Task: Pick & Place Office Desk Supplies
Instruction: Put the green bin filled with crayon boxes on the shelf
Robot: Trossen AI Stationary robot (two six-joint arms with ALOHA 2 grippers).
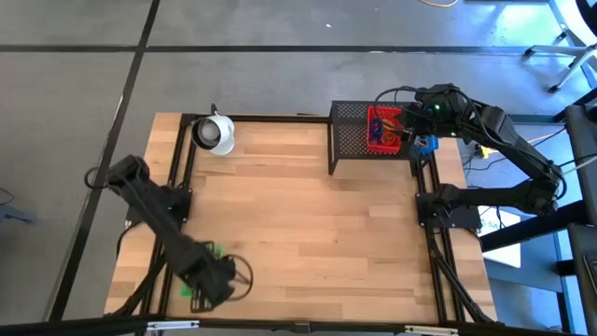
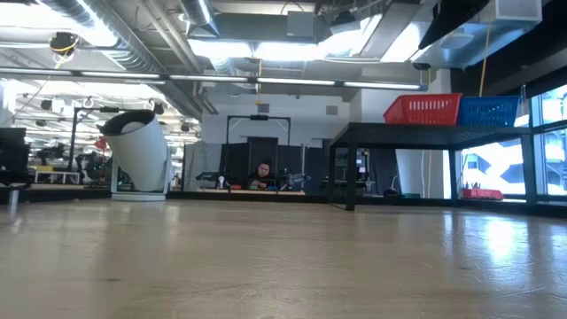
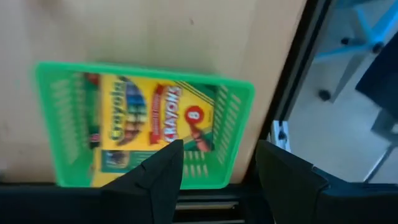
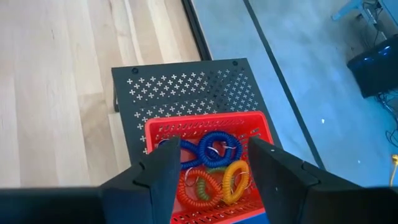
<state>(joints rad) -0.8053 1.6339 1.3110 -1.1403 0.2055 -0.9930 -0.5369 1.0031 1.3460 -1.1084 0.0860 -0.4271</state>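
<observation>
High view: left gripper (image 1: 216, 280) is covering most of the green tray (image 1: 191, 288). Left wrist view: fingers apart, crayon boxes (image 3: 149, 127) lying inside. Right wrist view: right gripper (image 4: 208, 180) is hanging open over the red tray (image 4: 205, 127); coiled loops (image 4: 211, 168) partly hidden.

You had 4 views. The high camera looked straight down on the whole table (image 1: 298, 224). The low one sat at tabletop level, facing across to the room behind. The left wrist camera looked close down on the green tray (image 3: 143, 127); the right wrist camera looked close down on the red tray (image 4: 208, 127), which the high and low views shared.
</observation>
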